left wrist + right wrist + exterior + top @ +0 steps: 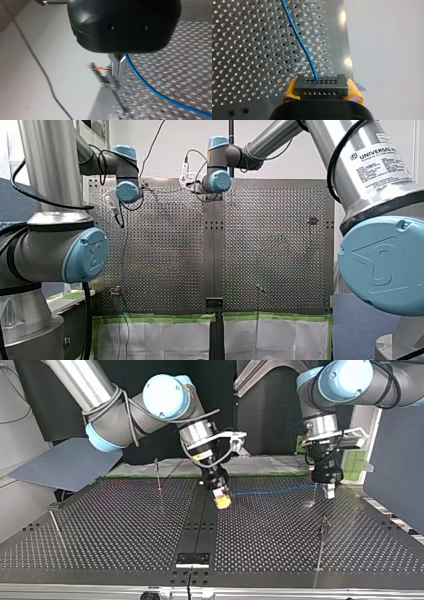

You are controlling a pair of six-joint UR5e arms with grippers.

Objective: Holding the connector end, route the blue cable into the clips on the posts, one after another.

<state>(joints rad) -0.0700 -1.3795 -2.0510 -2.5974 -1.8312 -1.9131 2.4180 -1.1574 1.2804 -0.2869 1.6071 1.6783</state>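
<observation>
Fig. Cable held between both arms above the perforated table (pixel 125 530). The right gripper (pixel 221 501) hangs over the table's central seam. In its wrist view you can see its yellow pads (pixel 290 91) clamped on the two sides of the black connector (pixel 320 86). The blue cable (pixel 299 41) leaves one of the connector's upper holes and runs away over the perforations. In the top view you can follow the cable as a thin, nearly level line above the table, from the right gripper towards the table's edge at that view's right. There it meets the left gripper (pixel 118 68). In the left wrist view its metal fingers (pixel 115 67) are drawn together, and the cable comes out at their side and slopes down across the table; read it as pinched there, though the contact itself is hidden. Just beside those fingers a blurred post (pixel 100 75) carries an orange mark. More thin posts stand apart from the cable: one (pixel 158 476) near the far edge at the top view's left, another (pixel 321 541) towards the near right corner.
</observation>
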